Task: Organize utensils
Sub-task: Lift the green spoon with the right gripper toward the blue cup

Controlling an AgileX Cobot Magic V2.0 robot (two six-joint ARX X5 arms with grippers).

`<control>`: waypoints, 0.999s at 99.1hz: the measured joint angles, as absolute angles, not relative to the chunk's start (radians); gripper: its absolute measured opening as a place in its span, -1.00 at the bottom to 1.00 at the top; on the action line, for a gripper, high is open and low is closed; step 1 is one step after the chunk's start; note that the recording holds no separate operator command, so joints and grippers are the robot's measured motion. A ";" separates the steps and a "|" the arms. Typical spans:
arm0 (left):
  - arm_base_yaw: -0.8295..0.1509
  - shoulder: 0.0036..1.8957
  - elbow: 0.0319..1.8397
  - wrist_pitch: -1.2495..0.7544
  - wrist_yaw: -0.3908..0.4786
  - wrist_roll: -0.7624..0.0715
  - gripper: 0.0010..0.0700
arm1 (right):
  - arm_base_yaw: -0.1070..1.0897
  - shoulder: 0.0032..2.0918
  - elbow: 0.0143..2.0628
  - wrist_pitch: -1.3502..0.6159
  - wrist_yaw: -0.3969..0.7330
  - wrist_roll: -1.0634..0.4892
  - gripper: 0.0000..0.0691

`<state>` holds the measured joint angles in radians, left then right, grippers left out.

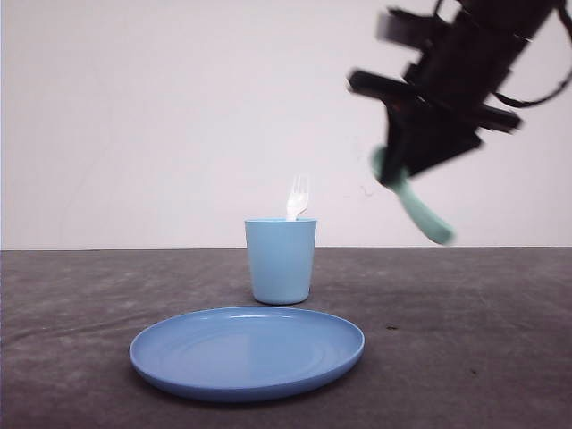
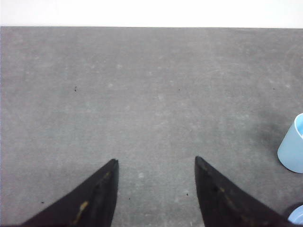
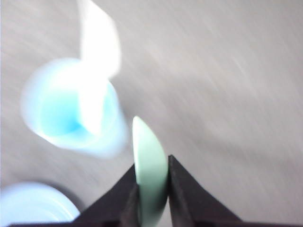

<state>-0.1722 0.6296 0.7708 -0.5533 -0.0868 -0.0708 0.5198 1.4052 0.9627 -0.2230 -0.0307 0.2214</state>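
Right gripper [image 1: 407, 174]: we see it high in the upper right of the front frame, tilted and motion-blurred, jaws clamped on the spoon.
Right gripper, wrist view [image 3: 152, 189]: we note both dark fingers pressed against the spoon's flanks at the bottom centre of the frame.
Spoon [image 1: 422, 212]: pale mint green, in the air, slanting down toward the lower right from the jaws; we place it right of the cup and above its rim level. In the right wrist view the spoon [image 3: 149, 165] pokes up out of the fingers, its tip near the blurred cup.
Fork [image 1: 298, 197]: white, standing in the cup with its tines up above the rim, centre of the front frame. In the right wrist view we take the white blurred streak [image 3: 97, 71] over the cup for it.
Cup [image 1: 281, 260]: light blue, upright on the table just behind the plate.
Plate [image 1: 248, 351]: round, blue, lower centre of the front frame; nothing lies on it.
Left gripper [image 2: 156, 163]: fingers spread wide apart over bare table, gripping nothing.
Table [image 1: 80, 304]: dark grey surface; we see the cup's side [image 2: 293, 146] at the right edge of the left wrist frame.
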 joint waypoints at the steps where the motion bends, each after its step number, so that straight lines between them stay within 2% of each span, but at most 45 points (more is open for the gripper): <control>1: -0.172 0.630 0.771 -0.553 -0.087 -0.071 -0.15 | 0.523 1.405 0.963 -0.212 -0.031 0.218 -0.84; 47: -0.172 0.630 0.771 -0.553 -0.087 -0.071 -0.15 | 0.632 1.445 0.967 0.302 -0.033 0.036 -0.84; 69: -0.172 0.630 0.771 -0.553 -0.086 -0.071 -0.15 | 0.635 1.546 0.994 0.400 -0.033 -0.022 -0.84; 99: -0.172 0.630 0.771 -0.553 -0.086 -0.071 -0.15 | 0.641 1.703 1.110 0.408 -0.060 -0.096 -0.84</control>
<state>-0.1722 0.6296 0.7708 -0.5533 -0.0864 -0.0711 0.6407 1.7035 1.1103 0.4084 -0.0601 -0.0956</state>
